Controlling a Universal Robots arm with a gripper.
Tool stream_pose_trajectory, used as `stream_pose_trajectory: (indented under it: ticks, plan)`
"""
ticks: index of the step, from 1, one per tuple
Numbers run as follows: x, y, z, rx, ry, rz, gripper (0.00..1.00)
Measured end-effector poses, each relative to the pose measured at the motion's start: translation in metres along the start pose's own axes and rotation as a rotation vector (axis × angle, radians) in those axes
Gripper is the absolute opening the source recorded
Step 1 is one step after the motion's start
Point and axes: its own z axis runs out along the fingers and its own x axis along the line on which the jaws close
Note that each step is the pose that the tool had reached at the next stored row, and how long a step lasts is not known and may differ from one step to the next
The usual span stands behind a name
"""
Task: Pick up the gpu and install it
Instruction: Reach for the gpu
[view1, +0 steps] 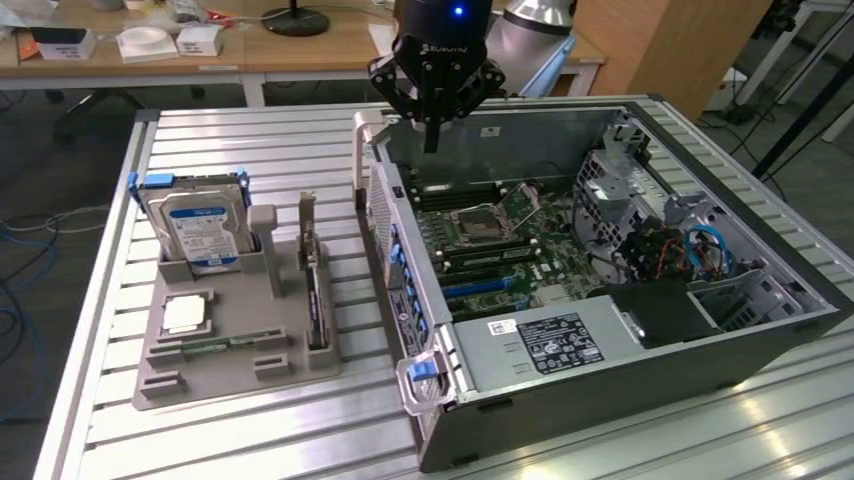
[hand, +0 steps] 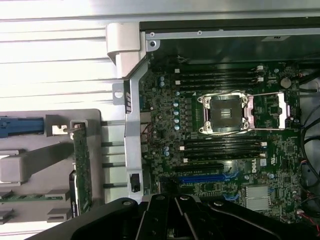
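While its fingers are pressed together with nothing between them, the gripper (view1: 431, 138) hangs over the inside of the open computer case (view1: 601, 415), above the motherboard (view1: 521, 250) and not above the card. The gpu (view1: 312, 270) stands on its long edge in a grey holder (view1: 200, 380) on the table (view1: 267, 140), just beside the case on the exterior view's left. The pick-up looks not yet begun. To do it well, the jaws would need to part before they come over the card. They should line up across its thin upper edge, away from the bracket end, so that it lifts straight out of its slot. The case's silver side wall (view1: 384, 215) rises between gripper and card and should be cleared from above. The blue slot (hand: 205, 178) on the board seems a likely seat for the card, though that is a judgement. Farther along the holder, a hard drive (view1: 200, 225) stands upright near the card, and a memory stick (view1: 220, 343) stands on its long edge. Beyond the table, a wooden desk (view1: 267, 50) carries small white boxes.
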Motion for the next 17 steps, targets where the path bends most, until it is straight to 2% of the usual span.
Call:
stream_pose_trajectory:
  ticks: [17]
  plan:
    - [0.0097,-0.0008,0.0005,0.0000,0.0000,0.000,0.11]
